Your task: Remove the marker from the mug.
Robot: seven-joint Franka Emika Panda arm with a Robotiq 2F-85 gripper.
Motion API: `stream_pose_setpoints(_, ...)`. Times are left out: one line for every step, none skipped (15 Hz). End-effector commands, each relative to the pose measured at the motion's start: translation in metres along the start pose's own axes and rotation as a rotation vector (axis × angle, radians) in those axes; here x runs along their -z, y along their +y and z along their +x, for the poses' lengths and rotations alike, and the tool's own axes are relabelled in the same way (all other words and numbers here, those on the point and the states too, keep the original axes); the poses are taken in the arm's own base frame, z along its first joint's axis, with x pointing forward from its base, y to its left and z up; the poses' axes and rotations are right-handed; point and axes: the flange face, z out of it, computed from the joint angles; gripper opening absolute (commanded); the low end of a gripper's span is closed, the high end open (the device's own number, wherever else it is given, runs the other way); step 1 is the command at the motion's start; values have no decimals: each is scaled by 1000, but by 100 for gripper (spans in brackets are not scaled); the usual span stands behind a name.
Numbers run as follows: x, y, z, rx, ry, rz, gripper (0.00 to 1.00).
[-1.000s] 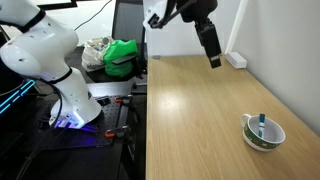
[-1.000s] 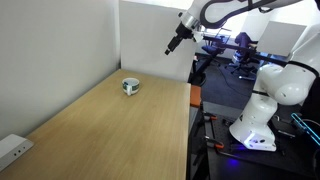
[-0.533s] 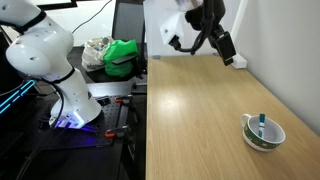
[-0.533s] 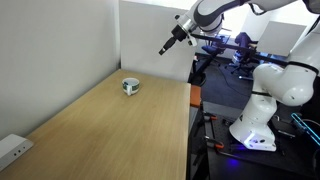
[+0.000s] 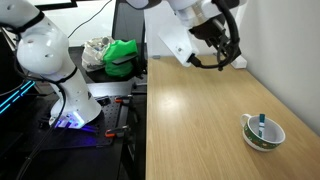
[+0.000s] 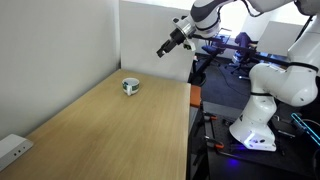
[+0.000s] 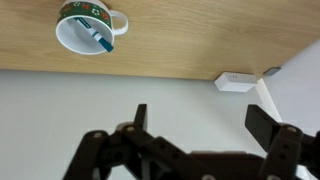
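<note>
Opposite exterior views; wrist view above mug (image 7: 70, 35)

Wooden table (image 5: 200, 120), white box (image 7: 238, 81), green bundle (image 5: 122, 55)

Bare table (image 5: 200, 110) around mug (image 5: 263, 133); wall (image 5: 290, 50) seemingly close beside.

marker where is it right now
The marker leans inside the mug, at the upper left of the wrist view. In an exterior view the mug sits alone near the wooden table edge.
</note>
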Motion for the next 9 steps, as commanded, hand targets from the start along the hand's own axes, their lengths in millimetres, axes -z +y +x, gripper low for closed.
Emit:
stream_pose_setpoints(-9,6,1,126,15,55,100)
stream_pose_setpoints(-11,7,-1,168,14,68,100)
stream_pose_setpoints(-14,8,-4,216,12,88,100)
stream_pose_setpoints(-17,8,-6,257,8,107,100)
stream_pose_setpoints(-19,9,-7,292,4,130,100)
stream_pose_setpoints(-21,11,-8,323,2,153,100)
stream_pose_setpoints(-24,13,-9,348,-1,172,100)
stream_pose_setpoints(-25,16,-9,372,-4,191,100)
stream_pose_setpoints(-26,18,-10,400,-6,215,100)
